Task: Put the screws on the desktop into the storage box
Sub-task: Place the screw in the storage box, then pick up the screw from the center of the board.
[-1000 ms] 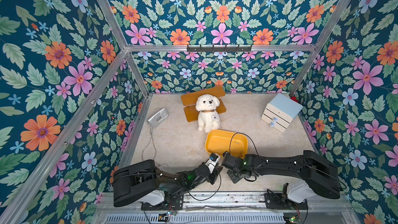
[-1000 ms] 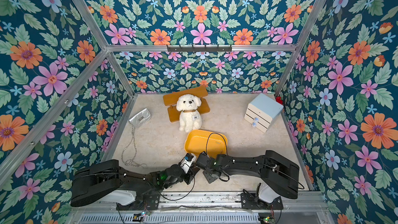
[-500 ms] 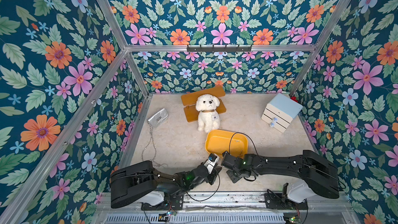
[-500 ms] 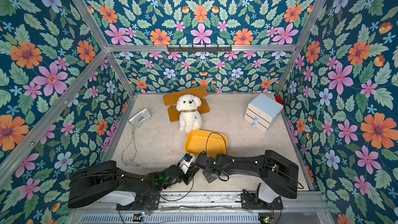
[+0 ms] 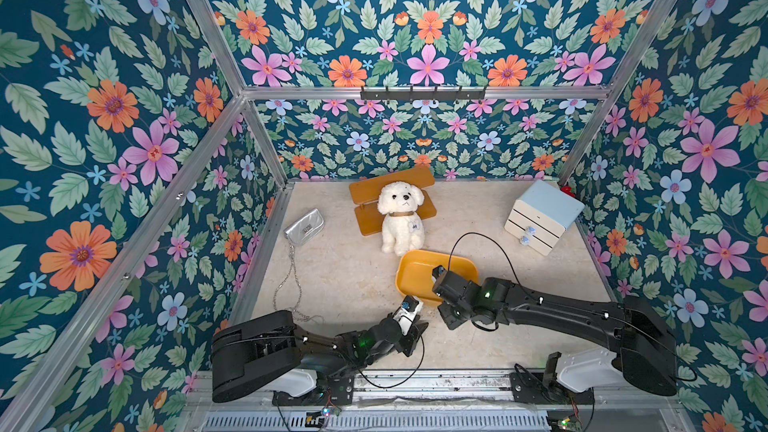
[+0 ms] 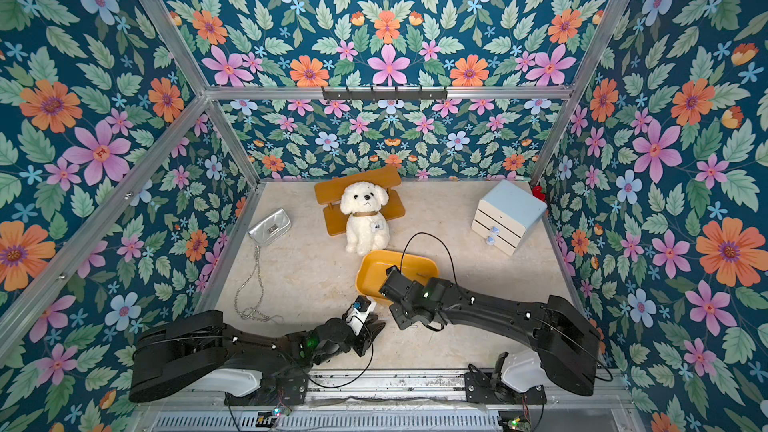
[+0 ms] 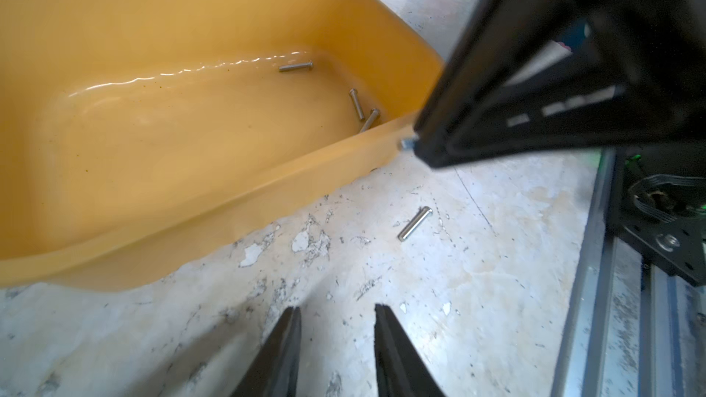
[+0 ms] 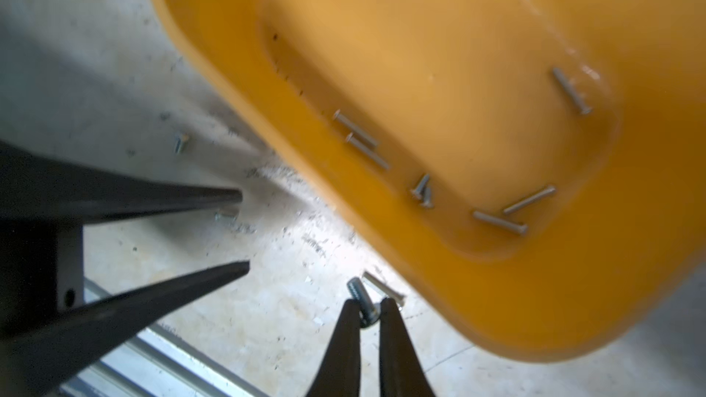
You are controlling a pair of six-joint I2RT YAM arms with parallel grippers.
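The storage box (image 5: 415,274) (image 6: 372,272) is seen as a shallow tub of smooth, glossy yellow-orange plastic with rounded corners and a rolled rim. It is set on the desktop (image 5: 340,272), a matt beige mottled surface that is scuffed and chipped close to the box. In both top views the box is placed just beside the white plush dog (image 5: 401,218), at its 6 o'clock.

Open desktop is left at 9 o'clock of the box, towards the silver purse (image 5: 304,226). At 6 o'clock only a narrow strip is left before the aluminium rail (image 7: 596,261), and both wrists are crowded there.

Slim silver-grey metal screws (image 8: 529,200) are scattered on the box floor, most of them along the wall nearest the right gripper (image 8: 370,305). That gripper is closed on a short threaded screw (image 8: 357,290), pinched at its head end and held just outside the box rim. A longer screw (image 8: 382,285) is lying on the desktop just beside the fingertips.

The left gripper (image 7: 337,309) is held with its jaws parted and nothing between them. A loose pin-like screw (image 7: 414,223) is lying on the desktop ahead of it, apart from the tips. In the right wrist view a small screw (image 8: 225,215) is seen just beside one left fingertip.
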